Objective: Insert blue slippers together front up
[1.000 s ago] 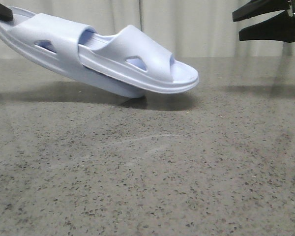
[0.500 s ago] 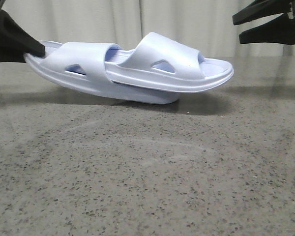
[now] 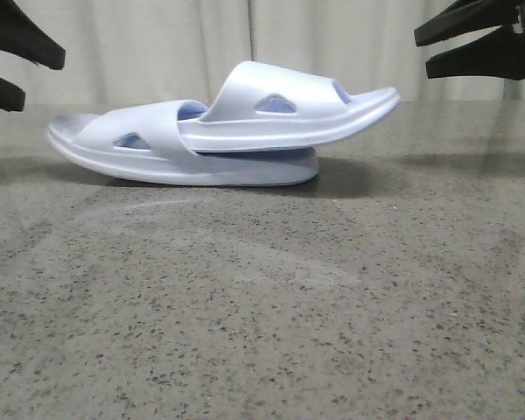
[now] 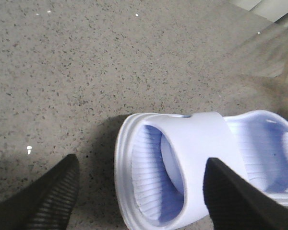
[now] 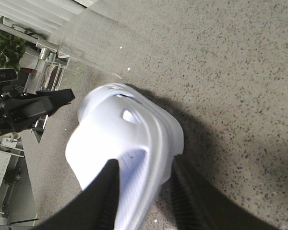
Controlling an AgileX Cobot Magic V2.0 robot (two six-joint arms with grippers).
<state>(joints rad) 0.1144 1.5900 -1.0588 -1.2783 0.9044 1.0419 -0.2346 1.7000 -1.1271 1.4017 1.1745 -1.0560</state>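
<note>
The two blue slippers lie nested on the speckled grey table. The lower slipper [image 3: 201, 168] rests flat. The upper slipper [image 3: 284, 105] has its heel tucked under the lower one's strap, and its toe juts up to the right. My left gripper [image 3: 17, 74] is open and empty, up and left of the pair's heel end, apart from it. In the left wrist view it [image 4: 141, 163] hangs over the lower slipper's strap [image 4: 201, 143]. My right gripper [image 3: 422, 51] is open and empty at the upper right, clear of the toe. In the right wrist view the pair [image 5: 120, 129] shows beyond its fingers [image 5: 103, 196].
A pale curtain [image 3: 157, 35] hangs behind the table's far edge. In the right wrist view a plant [image 5: 9, 48] and a metal rack [image 5: 43, 67] stand beyond the table, and the left arm [image 5: 29, 110] shows as a black shape.
The left gripper lowered the nested pair from a tilted hold onto the table, let go of the heel and drew back up and left. The right gripper has not moved.
</note>
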